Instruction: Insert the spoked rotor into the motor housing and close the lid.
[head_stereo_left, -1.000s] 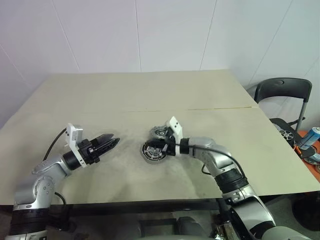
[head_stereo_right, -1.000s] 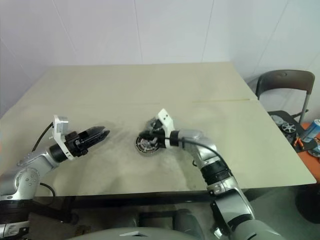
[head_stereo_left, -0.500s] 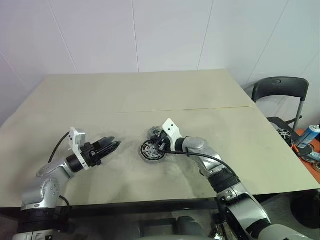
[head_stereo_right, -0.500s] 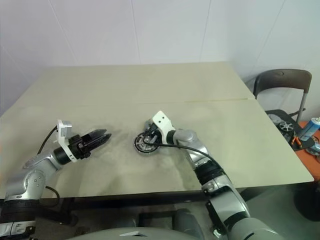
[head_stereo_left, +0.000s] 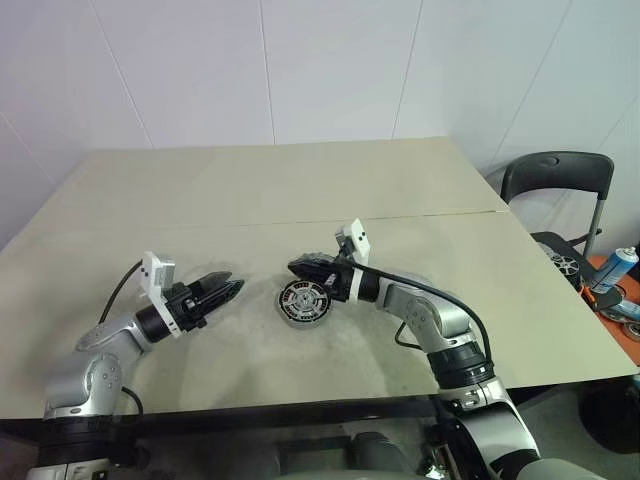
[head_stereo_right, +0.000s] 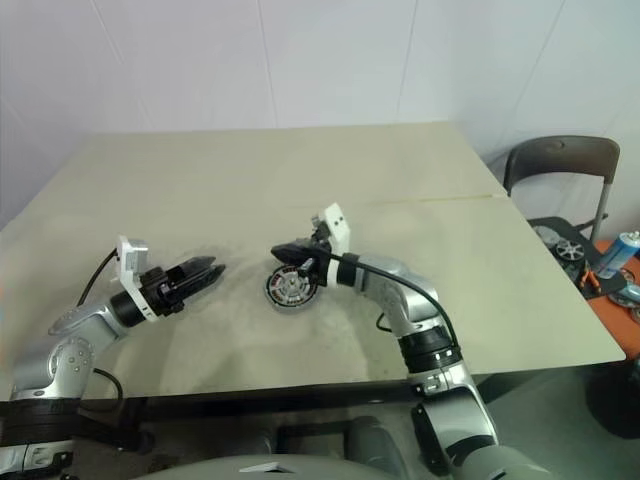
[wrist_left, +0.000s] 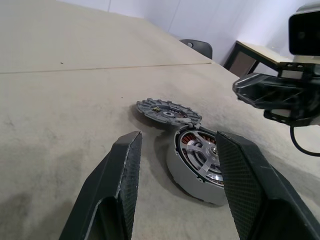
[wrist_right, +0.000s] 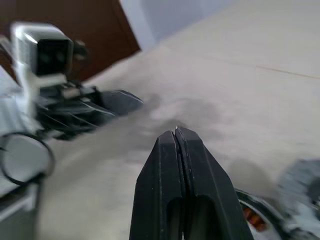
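Both grippers hang above the table (head_stereo_left: 420, 190), and neither holds anything. Left gripper (head_stereo_left: 228, 289) has its two black fingers (wrist_left: 125, 172) spread with a clear gap between them; it points level toward the parts in the middle of the table and stays well short of them, touching nothing. Right gripper (head_stereo_left: 298, 267) has its fingers (wrist_right: 177, 165) pressed together, tip to tip, with nothing between them. It reaches in from the right and its tip hangs just above the far edge of the housing (head_stereo_left: 305, 301); the head views do not show it touching.

On the table between the two grippers lies the housing, a round grey body with copper windings showing inside its rim. A silver spoked rotor (wrist_left: 204, 153) sits inside it, over the windings. Just behind the housing, touching or nearly touching its far edge, a second flat grey disc (wrist_left: 167, 111) lies on the table with ribbed, dark-gapped face up; whether this is the lid I cannot tell. The housing is uncovered.

A chair (head_stereo_left: 560, 185) stands off the table's right side.
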